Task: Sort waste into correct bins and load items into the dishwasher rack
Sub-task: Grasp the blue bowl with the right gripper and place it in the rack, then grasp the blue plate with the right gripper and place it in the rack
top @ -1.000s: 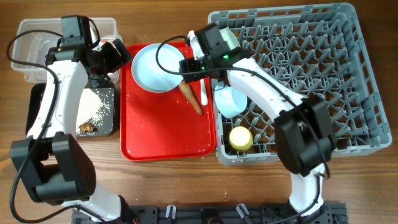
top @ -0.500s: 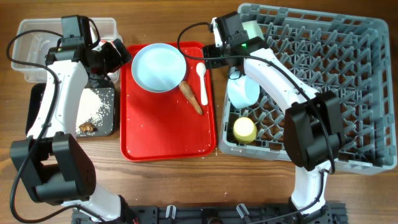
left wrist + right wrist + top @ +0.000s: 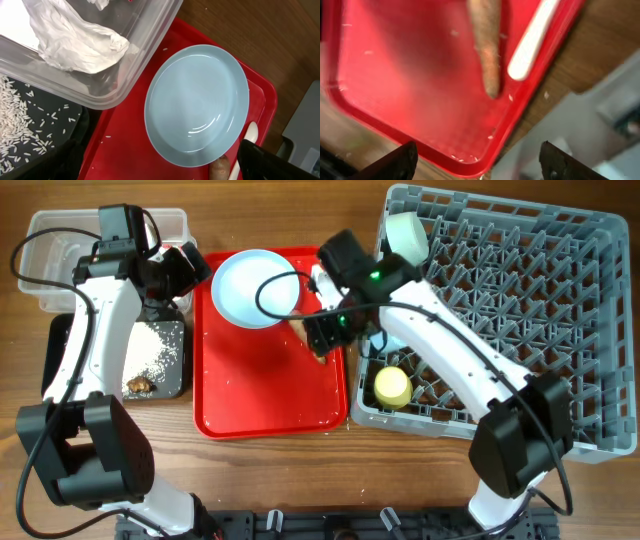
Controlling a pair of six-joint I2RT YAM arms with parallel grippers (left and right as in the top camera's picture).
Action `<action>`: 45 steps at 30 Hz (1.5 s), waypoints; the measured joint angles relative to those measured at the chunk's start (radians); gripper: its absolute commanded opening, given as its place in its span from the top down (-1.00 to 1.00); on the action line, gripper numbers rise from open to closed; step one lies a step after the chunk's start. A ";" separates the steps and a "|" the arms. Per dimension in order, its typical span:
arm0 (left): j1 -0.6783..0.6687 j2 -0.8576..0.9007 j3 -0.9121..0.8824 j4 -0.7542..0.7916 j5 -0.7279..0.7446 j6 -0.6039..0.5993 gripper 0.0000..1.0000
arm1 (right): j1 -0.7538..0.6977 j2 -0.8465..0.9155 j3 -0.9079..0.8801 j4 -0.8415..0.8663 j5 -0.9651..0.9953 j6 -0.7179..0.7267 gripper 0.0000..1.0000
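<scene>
My right gripper [image 3: 325, 330] is open and empty, hovering over the orange-brown stick [image 3: 487, 45] on the red tray [image 3: 260, 405]; its jaws [image 3: 482, 162] frame the tray's edge. The white spoon [image 3: 532, 40] lies beside the stick. The pale blue plate [image 3: 255, 288] sits at the tray's back. My left gripper [image 3: 185, 270] is open and empty between the clear tub [image 3: 50, 240] and the plate [image 3: 197, 105]. The tub holds crumpled tissue [image 3: 75, 40]. The black tray [image 3: 60, 345] holds rice [image 3: 155, 345] and a brown scrap [image 3: 138, 385]. The mint bowl [image 3: 405, 235] and yellow cup [image 3: 392, 387] sit in the grey rack [image 3: 520, 330].
A pale blue bowl [image 3: 378, 340] in the rack is mostly hidden under my right arm. A few rice grains lie scattered on the red tray. The rack's left wall stands close to the tray's right edge. A black rail [image 3: 330, 525] runs along the front edge.
My right gripper left the mint bowl in the rack's back left corner and swung left and down over the stick on the red tray. The rack shifted right. The left arm has not moved.
</scene>
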 measured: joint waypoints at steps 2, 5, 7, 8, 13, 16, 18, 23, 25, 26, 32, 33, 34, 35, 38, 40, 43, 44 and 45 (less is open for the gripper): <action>0.000 0.000 0.000 0.000 0.000 0.000 -1.00 | 0.010 0.000 -0.048 0.001 0.054 0.085 -0.58; 0.000 0.000 0.000 0.001 0.000 0.000 -1.00 | 0.016 0.000 -0.125 0.040 0.070 0.160 -0.58; 0.000 0.000 0.000 0.001 0.000 0.000 -1.00 | 0.020 0.000 -0.156 0.034 0.072 0.183 -0.58; 0.000 0.000 0.000 0.000 0.000 0.000 -1.00 | 0.019 0.000 -0.162 0.031 0.080 0.190 -0.58; 0.000 0.000 0.000 0.001 0.000 0.000 -1.00 | 0.013 0.000 -0.170 0.077 0.110 0.196 -0.58; 0.000 0.000 0.000 0.001 0.000 0.000 -1.00 | 0.013 0.000 -0.171 0.134 0.113 0.172 -0.58; 0.000 0.000 0.000 0.001 0.000 0.000 -1.00 | 0.013 0.000 -0.170 0.213 0.093 0.140 -0.56; 0.000 0.000 0.000 0.001 0.000 0.000 -1.00 | 0.013 0.002 -0.173 0.623 0.090 0.189 -0.43; 0.000 0.000 0.000 0.002 0.000 0.000 -1.00 | 0.013 0.030 -0.173 0.757 0.174 0.212 -0.39; 0.000 0.000 0.000 0.000 0.000 0.000 -1.00 | 0.013 0.072 -0.171 0.818 0.207 0.218 -0.32; 0.000 0.000 0.000 0.000 0.000 0.000 -1.00 | 0.013 0.276 -0.172 0.972 0.240 0.274 0.00; 0.000 0.000 0.000 0.000 0.000 0.000 -1.00 | 0.013 0.294 -0.172 0.998 0.239 0.277 0.04; 0.000 0.000 0.000 0.000 0.000 0.000 -1.00 | 0.013 0.305 -0.172 1.004 0.239 0.280 0.07; 0.000 0.000 0.000 0.000 0.000 0.000 -1.00 | 0.013 0.319 -0.172 1.009 0.239 0.283 0.10; 0.000 0.000 0.000 0.000 0.000 0.000 -1.00 | 0.013 0.340 -0.171 1.047 0.236 0.293 0.47; 0.000 0.000 0.000 0.000 0.000 0.000 -1.00 | 0.013 0.349 -0.169 1.067 0.235 0.333 0.70; 0.000 0.000 0.000 0.001 0.000 0.000 -1.00 | 0.013 0.368 -0.168 1.123 0.221 0.387 0.91; 0.000 0.000 0.000 0.001 0.000 0.000 -1.00 | 0.013 0.373 -0.168 1.134 0.214 0.395 0.91; 0.000 0.000 0.000 0.000 0.000 0.000 -1.00 | 0.013 0.374 -0.168 1.136 0.212 0.399 0.92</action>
